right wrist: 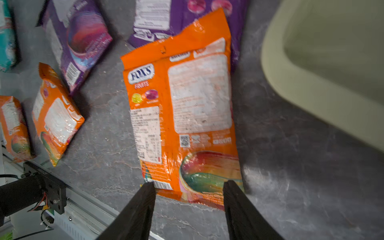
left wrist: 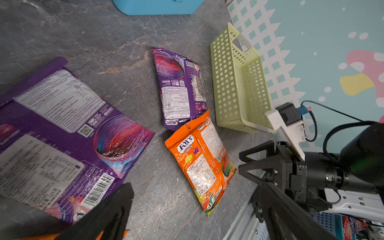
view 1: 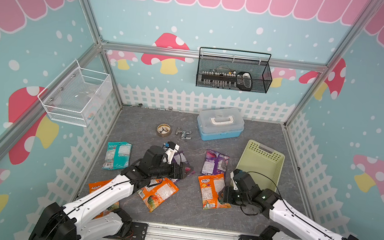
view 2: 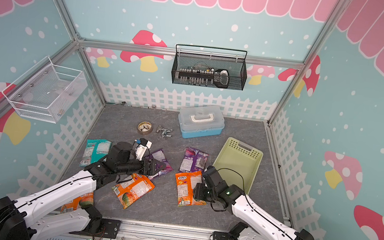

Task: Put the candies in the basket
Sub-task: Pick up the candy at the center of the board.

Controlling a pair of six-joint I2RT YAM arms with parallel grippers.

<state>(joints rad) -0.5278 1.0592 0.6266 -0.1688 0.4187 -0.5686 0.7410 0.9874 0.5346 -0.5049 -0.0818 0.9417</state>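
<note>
Both top views look steeply down from high at 6 o'clock, over the whole table (view 1: 135, 123). The left wrist view sits low, facing 3 o'clock; the right wrist view, close, faces 12. All four share one orange bag (view 1: 209, 190) and the basket (view 1: 258, 167).

Six crinkly candy bags (view 1: 212, 192) lying flat, green basket (view 1: 265, 151) upright

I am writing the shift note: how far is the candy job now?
Done: nothing; the pale green basket is empty. In hand: the right gripper hovers above the orange Fox's bag at its end, not clamped; the left gripper hovers open over a purple bag. Left: all six, the teal bag included, lie on the table.
</note>
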